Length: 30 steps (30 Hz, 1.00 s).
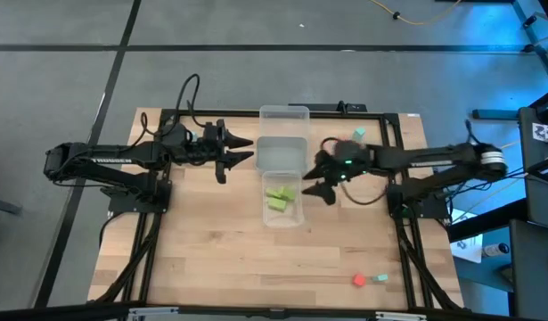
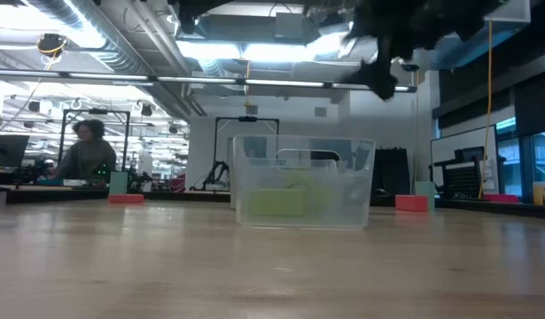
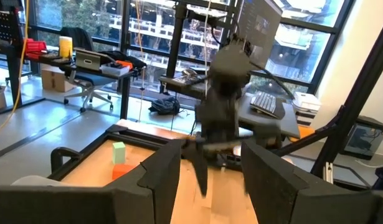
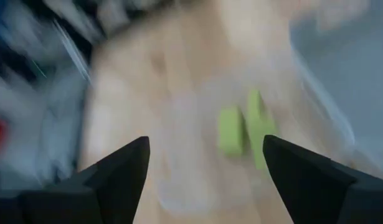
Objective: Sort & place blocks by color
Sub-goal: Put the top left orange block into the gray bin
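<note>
We log the tabletop (image 1: 211,241) w/ three clear trays in a row down its middle. The nearest tray (image 1: 282,203) holds lime blocks (image 1: 281,198); the right wrist view shows two of them lying side by side (image 4: 244,129). The middle tray (image 1: 282,153) and far tray (image 1: 283,119) show no contents we can make out.

Right end effector (image 1: 314,176) hangs just beside the lime tray, on its right, fingers spread wide, nothing between them; same in the right wrist view (image 4: 207,163). Left end effector (image 1: 240,152) sits left of the middle tray, above the tabletop, fingers apart and empty; its wrist view confirms (image 3: 207,171).

Loose blocks elsewhere: a red block (image 1: 358,280) and a teal block (image 1: 381,278) near each other by the front right edge; another teal block (image 1: 358,134) at the far right, behind the right arm.

Low view: a person (image 2: 84,151) sits in the room beyond the tabletop.
</note>
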Available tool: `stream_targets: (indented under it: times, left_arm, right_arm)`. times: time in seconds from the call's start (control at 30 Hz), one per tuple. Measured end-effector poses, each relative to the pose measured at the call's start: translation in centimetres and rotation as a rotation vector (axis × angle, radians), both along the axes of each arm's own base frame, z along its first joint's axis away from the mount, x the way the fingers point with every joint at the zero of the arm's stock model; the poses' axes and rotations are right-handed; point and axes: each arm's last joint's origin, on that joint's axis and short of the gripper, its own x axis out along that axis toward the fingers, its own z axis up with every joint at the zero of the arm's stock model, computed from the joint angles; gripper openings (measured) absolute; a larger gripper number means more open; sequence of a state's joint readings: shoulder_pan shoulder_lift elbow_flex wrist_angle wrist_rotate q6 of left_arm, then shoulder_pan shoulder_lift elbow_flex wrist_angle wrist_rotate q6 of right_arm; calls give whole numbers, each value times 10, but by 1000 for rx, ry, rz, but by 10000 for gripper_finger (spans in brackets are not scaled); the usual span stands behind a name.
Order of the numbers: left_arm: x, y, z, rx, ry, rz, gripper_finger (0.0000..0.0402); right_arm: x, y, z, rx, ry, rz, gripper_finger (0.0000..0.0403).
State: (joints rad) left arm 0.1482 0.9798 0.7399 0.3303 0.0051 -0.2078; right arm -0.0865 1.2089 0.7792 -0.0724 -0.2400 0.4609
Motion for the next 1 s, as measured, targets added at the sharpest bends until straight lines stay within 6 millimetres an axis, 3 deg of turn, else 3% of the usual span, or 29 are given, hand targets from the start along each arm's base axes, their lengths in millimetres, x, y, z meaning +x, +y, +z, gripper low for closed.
stream_targets:
  times: [0.13,0.3,1.0]
  left_arm:
    - [0,0,0,0,-3,0,160]
    - [0,0,0,-1,-2,0,160]
    - [0,0,0,-3,-1,-1,160]
  right_arm:
    - [-9,-1,24,0,-375,-96,316]
    - [-15,-3,46,-198,-612,-118,316]
    - [-16,-3,49,-232,-641,-114,316]
